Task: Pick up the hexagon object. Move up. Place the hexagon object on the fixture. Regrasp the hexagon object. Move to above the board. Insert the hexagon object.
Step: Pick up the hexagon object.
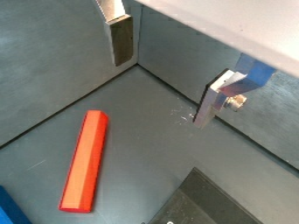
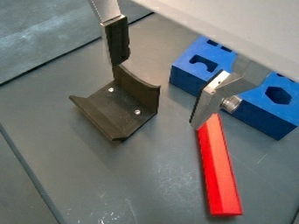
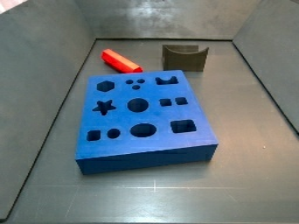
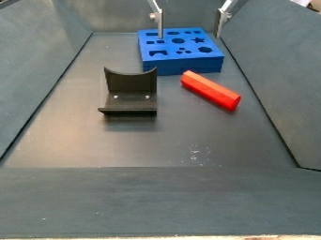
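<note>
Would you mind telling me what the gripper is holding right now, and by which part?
Nothing is held. The gripper hangs open above the floor, its fingers empty; the hexagon object lies flat, untouched.

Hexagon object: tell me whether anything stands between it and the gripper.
Nothing visible does. The hexagon object lies flat on the floor, apart from the fixture and the board. The gripper hangs open above, nothing between its fingers, with only bare floor and air between it and the peg.
</note>
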Tool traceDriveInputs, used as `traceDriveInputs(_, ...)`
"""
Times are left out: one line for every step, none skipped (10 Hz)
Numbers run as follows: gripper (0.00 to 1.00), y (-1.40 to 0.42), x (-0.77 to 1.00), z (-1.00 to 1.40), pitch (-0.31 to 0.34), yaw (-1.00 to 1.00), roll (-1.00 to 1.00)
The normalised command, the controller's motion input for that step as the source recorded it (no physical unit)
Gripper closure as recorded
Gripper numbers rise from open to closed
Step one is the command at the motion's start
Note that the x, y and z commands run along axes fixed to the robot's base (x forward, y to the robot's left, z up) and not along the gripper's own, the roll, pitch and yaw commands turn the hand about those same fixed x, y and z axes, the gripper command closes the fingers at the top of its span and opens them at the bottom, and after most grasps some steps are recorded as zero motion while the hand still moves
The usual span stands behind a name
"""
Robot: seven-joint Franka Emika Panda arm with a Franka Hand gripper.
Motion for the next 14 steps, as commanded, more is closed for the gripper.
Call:
traceDriveInputs(0.0,-0.05,-0.03,0.0,0.0,0.0,0.07)
traceDriveInputs(0.0,-0.39,-0.63,-0.25,-0.023,0.54,0.09)
traceDriveInputs(0.0,-0.03,0.0,-0.39,0.0,1.0,0.0)
traceDriveInputs(0.0,-0.01,0.0,-0.41,0.0,1.0,0.0)
traceDriveInputs(0.0,0.0,0.0,-0.43,0.0,1.0,0.0)
traceDriveInputs(0.0,0.0,0.0,-0.43,0.0,1.0,0.0)
traceDriveInputs(0.0,0.0,0.0,-0.43,0.0,1.0,0.0)
traceDriveInputs(0.0,0.0,0.0,-0.44,0.0,1.0,0.0)
traceDriveInputs(0.0,0.0,0.0,-0.49,0.0,1.0,0.0)
traceDriveInputs(0.0,0.0,0.0,-0.6,0.0,1.0,0.0)
traceDriveInputs(0.0,-0.09,-0.05,0.0,-0.01,0.13,0.04)
traceDriveInputs(0.0,0.0,-0.16,-0.11,0.0,0.0,0.0)
traceDriveInputs(0.0,-0.62,-0.85,-0.82,-0.149,0.0,0.0)
traceDriveInputs(0.0,-0.54,-0.82,-0.82,-0.13,0.0,0.0)
